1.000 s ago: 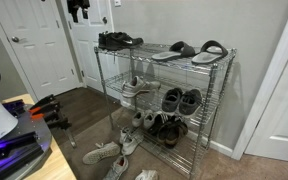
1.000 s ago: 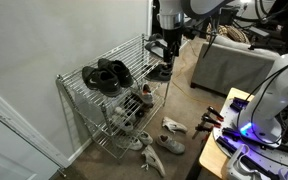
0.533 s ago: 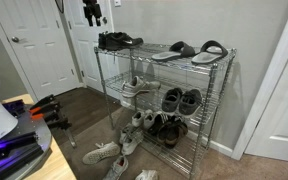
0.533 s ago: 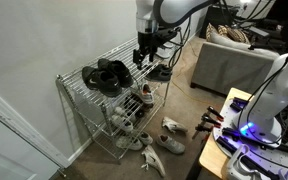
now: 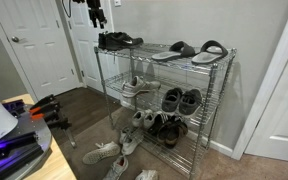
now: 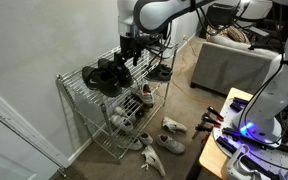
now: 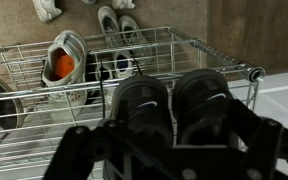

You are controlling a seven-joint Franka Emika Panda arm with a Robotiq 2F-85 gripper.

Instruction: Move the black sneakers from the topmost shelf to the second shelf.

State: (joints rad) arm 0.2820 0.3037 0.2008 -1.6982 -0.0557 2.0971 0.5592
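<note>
A pair of black sneakers (image 5: 117,41) stands at one end of the wire rack's top shelf (image 5: 166,58). It also shows in the other exterior view (image 6: 106,76) and fills the wrist view (image 7: 172,100), heels pointing away. My gripper (image 6: 132,50) hangs above the sneakers, near the rack's end; it also shows at the top of an exterior view (image 5: 94,12). In the wrist view its fingers (image 7: 169,152) are spread wide, one on each side of the pair, holding nothing. The second shelf (image 5: 149,106) holds a white sneaker and dark shoes.
Grey slides (image 5: 184,50) lie on the top shelf beside the sneakers. Loose white sneakers (image 5: 109,152) lie on the floor before the rack. A white door (image 5: 34,45) stands behind. A couch (image 6: 234,65) and a table with equipment (image 6: 246,140) are nearby.
My arm has travelled across to the rack's end and now sits over the black sneakers. The sneakers and other shoes have not moved.
</note>
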